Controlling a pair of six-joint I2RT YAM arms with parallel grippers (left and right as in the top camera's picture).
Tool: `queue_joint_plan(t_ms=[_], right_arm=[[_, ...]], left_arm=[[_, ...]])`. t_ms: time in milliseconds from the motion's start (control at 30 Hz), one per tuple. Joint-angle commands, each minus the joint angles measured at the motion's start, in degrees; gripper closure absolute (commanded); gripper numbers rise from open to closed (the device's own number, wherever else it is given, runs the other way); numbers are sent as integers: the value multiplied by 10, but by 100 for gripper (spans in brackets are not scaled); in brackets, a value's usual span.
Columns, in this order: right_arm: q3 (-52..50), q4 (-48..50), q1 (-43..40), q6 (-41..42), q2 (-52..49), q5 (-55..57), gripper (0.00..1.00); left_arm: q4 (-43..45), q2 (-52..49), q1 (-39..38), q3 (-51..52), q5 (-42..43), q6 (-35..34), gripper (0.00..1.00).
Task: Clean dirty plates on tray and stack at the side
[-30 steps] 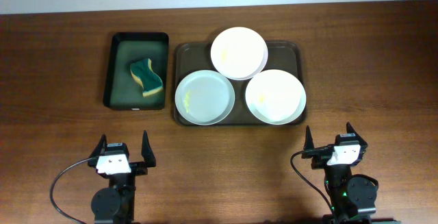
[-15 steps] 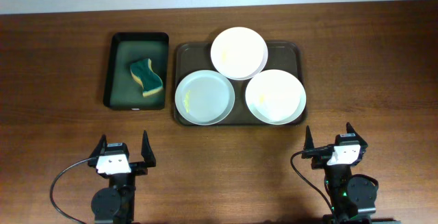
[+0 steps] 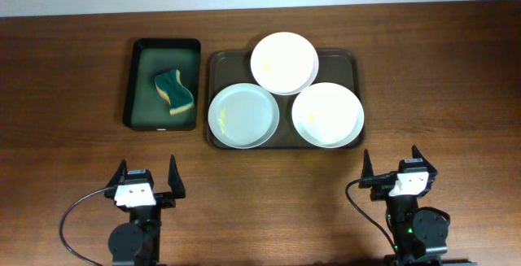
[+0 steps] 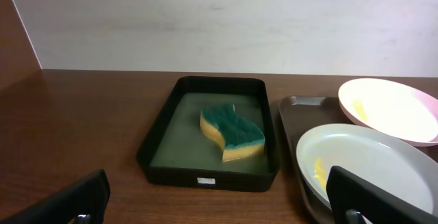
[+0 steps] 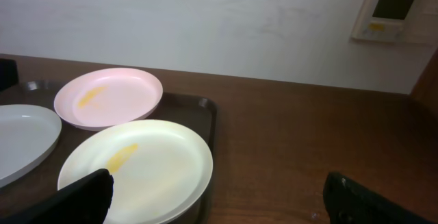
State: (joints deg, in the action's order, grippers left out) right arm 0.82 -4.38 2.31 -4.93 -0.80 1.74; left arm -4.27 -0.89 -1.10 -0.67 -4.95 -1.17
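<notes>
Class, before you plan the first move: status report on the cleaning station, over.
Left end effector open, empty; right end effector same. Three plates on tray, yellow smears, none stacked. Sponge in bin; nothing blocking the tray.

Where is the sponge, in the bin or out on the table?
In: the sponge lies on the floor of the dark bin, within its walls.

Prob. office/lab rm: plain wall [image 5: 205, 18] w/ control panel [image 5: 391, 11], wood table [image 3: 65, 79].
</notes>
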Motion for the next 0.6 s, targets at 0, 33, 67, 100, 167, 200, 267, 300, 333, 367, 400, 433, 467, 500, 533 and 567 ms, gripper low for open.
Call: queue_joint_plan(t_ms=[0,33,67,100,167,200,267,300,333,367,400,433,467,500,533,567], right_arm=[[-5,-1,4,3,4,11,2],[-5,-1,4,3,4,11,2],[-5,-1,4,3,4,11,2],[-5,-1,4,3,4,11,2],[-5,-1,4,3,4,11,2],[-5,-1,4,3,4,11,2],[-5,-1,4,3,4,11,2],[-5,-1,4,3,4,11,2],[-5,-1,4,3,4,11,2],[-5,-1,4,3,4,11,2],[-5,-1,4,3,4,11,2],[-5,-1,4,3,4,11,2],[-5,-1,4,3,4,11,2],[-5,-1,4,3,4,11,2],[-5,-1,4,3,4,11,2],[-5,-1,4,3,4,11,2]], left_arm=[[-1,6,1,2,-7,-5,0],[-1,6,1,1,-7,-5,1],[-1,6,1,2,-7,-5,1],[-1,6,1,2,-7,-5,1],[8,6,1,1,-7,-6,1],[49,6,0,1,30,-26,1],[106,6,0,1,160,-94,1],[141,6,0,1,230,-125,1],[185,6,0,1,294,-152,1],[217,6,0,1,330,-168,1],[275,6,0,1,375,-185,1],[333,6,0,1,396,-187,1],[391,6,0,1,400,-187,1],[435,6,0,1,399,-185,1],[475,6,0,1,393,-179,1],[501,6,0,-2,386,-163,1]])
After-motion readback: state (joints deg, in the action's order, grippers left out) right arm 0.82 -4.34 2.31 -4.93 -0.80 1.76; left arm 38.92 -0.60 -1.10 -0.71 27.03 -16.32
